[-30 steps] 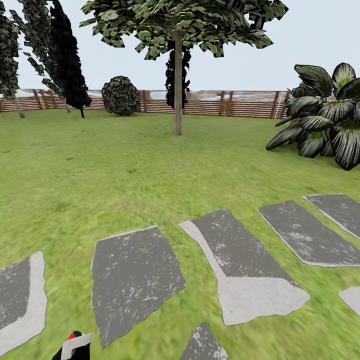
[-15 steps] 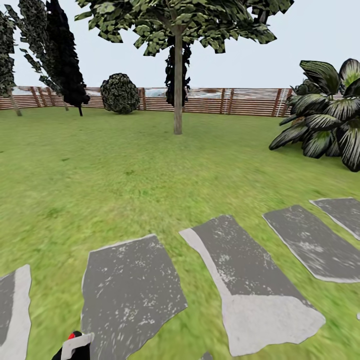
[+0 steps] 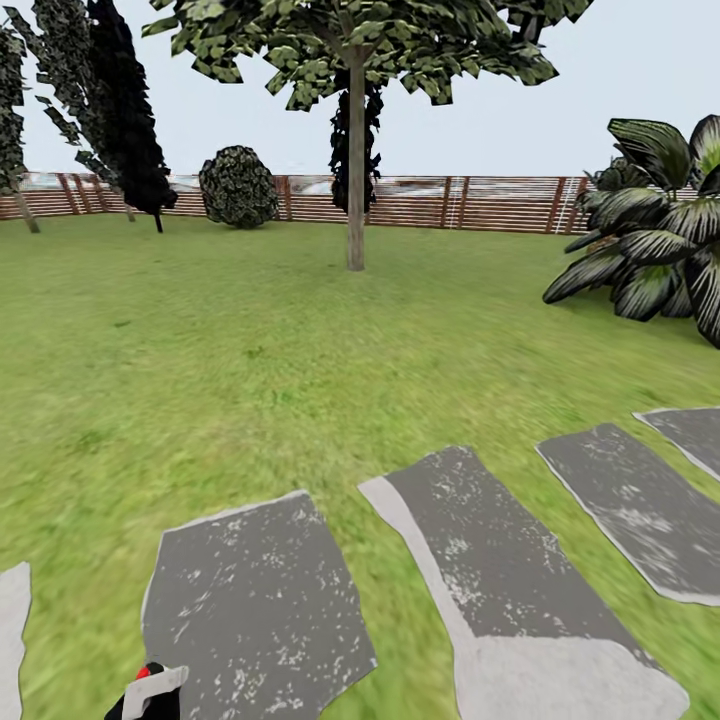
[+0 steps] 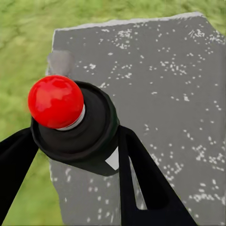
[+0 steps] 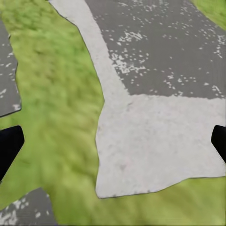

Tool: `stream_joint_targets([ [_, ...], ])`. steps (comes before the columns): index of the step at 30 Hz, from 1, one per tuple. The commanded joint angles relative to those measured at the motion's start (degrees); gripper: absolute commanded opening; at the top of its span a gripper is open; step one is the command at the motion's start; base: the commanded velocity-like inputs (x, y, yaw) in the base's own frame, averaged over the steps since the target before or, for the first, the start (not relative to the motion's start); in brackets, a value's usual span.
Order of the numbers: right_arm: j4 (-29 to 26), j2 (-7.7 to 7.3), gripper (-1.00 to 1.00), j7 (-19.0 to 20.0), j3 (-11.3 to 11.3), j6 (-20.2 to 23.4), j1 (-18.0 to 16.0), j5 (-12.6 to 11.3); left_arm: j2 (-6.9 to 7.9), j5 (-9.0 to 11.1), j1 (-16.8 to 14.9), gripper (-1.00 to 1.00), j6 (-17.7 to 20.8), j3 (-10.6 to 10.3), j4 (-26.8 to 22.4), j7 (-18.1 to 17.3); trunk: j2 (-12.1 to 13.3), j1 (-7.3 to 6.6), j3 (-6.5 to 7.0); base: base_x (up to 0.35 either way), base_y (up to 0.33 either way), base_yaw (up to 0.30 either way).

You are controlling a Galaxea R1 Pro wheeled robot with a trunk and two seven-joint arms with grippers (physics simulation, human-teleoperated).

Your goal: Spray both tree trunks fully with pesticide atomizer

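Gripping the atomizer (image 4: pixel 75 125), the left gripper (image 4: pixel 77 155) had both fingers clamped on its dark body, red top facing the camera; the right gripper (image 5: pixel 113 141) hung with fingers spread above a stepping stone (image 5: pixel 155 136).

Wide green grass lawn (image 3: pixel 250 330) carries everything. Dark grey irregular stepping-stone slabs (image 3: pixel 255 605) lie flat in it in a row, grass strips between them; one has a pale grey patch (image 5: pixel 155 141). A slender pale tree trunk (image 3: pixel 356 160) stands rooted farther back. Brown slatted wooden fence (image 3: pixel 440 205) bounds it.
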Motion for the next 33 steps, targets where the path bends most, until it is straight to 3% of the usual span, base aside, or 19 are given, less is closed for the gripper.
stream_joint_targets([
  [1,0.0,0.0,1.0,0.0,-0.2,-0.1,0.0,0.2,0.0,0.1,0.0,-1.0,-0.2,0.0,0.0,0.0,0.0,0.03,-0.05,0.34,0.0,0.0],
  [33,0.0,0.0,1.0,0.0,-0.2,-0.1,0.0,0.2,0.03,0.1,0.0,-1.0,-0.2,0.1,-0.4,0.1,0.0,0.03,-0.05,0.34,0.0,0.0],
])
